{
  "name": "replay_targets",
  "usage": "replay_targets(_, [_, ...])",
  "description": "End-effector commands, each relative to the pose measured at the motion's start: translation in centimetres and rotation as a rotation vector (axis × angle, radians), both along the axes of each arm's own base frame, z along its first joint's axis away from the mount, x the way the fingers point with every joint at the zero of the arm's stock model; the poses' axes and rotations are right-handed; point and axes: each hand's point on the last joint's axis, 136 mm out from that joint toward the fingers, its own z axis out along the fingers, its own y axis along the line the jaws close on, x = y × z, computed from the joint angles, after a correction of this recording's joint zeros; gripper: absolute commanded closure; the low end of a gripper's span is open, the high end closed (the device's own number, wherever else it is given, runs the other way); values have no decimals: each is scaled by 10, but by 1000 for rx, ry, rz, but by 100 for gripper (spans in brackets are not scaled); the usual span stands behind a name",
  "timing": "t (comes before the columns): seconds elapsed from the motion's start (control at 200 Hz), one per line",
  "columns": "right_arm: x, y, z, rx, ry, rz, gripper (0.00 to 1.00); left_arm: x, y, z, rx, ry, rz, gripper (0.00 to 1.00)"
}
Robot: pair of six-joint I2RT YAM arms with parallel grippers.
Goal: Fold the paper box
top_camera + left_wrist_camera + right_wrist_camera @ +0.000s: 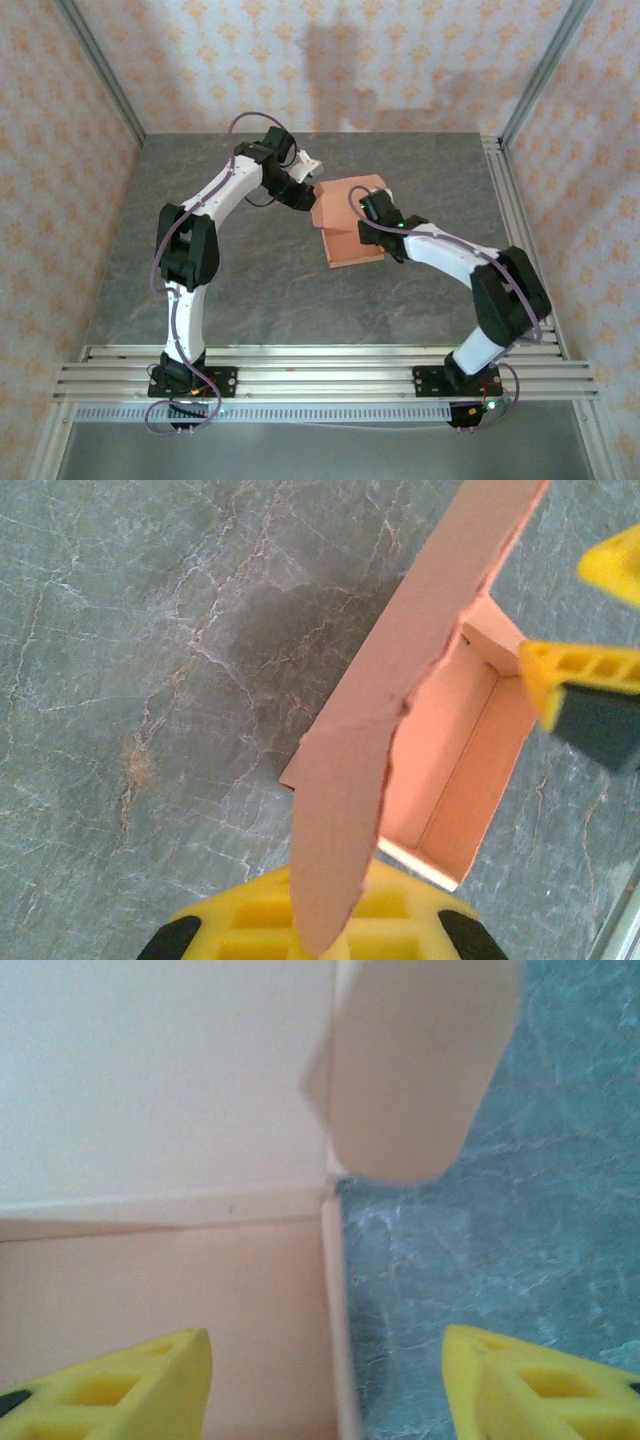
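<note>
The salmon-orange paper box [347, 232] stands half-formed in the middle of the table, its tray open upward. My left gripper [306, 195] is at the box's left side. In the left wrist view this gripper [320, 925] is shut on a long upright flap [400, 680] of the box [455, 750]. My right gripper [373, 213] is over the box's right part. Its yellow fingers [150, 1380] stand open astride a side wall [335, 1300], one finger inside the box [160, 1280] and one outside over the table. A rounded flap [420, 1070] hangs blurred ahead of them.
The grey marble-patterned tabletop [260, 290] surrounds the box. Aluminium rails [320, 375] run along the near edge, and a frame rail [520, 230] runs down the right side. Patterned walls close in the back and both sides. The right gripper's fingers [580, 675] show beside the box.
</note>
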Motion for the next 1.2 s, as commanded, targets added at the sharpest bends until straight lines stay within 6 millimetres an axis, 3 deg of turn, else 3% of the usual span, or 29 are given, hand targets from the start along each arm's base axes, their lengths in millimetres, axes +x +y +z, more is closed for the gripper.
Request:
replay_targets(0.0, [1,-3,19,72,-43,74,36,-6,1,5,-3,13,-59,100])
replay_targets(0.24, [4,-7,60,236,-108,234,37,-13,6,4,33,30,-147,100])
replay_targets(0.365, [7,-11,67,217,-98,312,41,-16,6,5,29,30,-181,100])
replay_targets(0.47, [12,-16,67,202,-47,363,42,-17,8,5,39,33,-195,100])
replay_targets(0.726, [8,-1,59,161,76,566,54,-16,8,4,41,35,-190,100])
replay_targets(1.196, [11,-1,41,133,138,589,81,-13,8,4,39,28,-179,100])
